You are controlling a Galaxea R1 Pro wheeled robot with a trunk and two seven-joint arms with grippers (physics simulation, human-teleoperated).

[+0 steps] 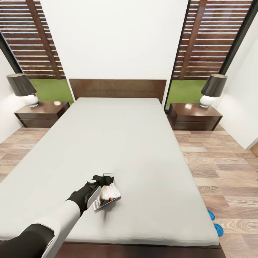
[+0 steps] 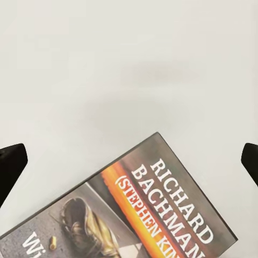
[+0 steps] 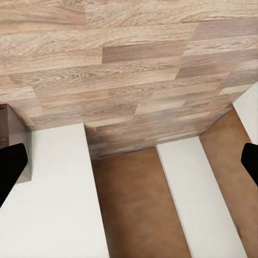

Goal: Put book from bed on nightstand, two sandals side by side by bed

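The left arm reaches forward and to the right over the near part of the bed (image 1: pixel 136 143), its wrist bent down so that the left gripper (image 1: pixel 106 178) hangs just above the book (image 1: pixel 109 196), which lies flat on the pale grey mattress near the foot end; in the left wrist view the dark fingertips (image 2: pixel 11 164) stand spread wide at either side, apart from the cover (image 2: pixel 145 209). The right gripper (image 3: pixel 129 164) points down at the wood-plank floor (image 3: pixel 123 59), its fingers likewise spread and holding nothing. The two blue sandals (image 1: pixel 216 224) lie on the floor just beside the bed's right near corner, and a nightstand (image 1: pixel 42 113) with a lamp (image 1: pixel 23 89) stands at each side of the headboard (image 1: pixel 117 89).
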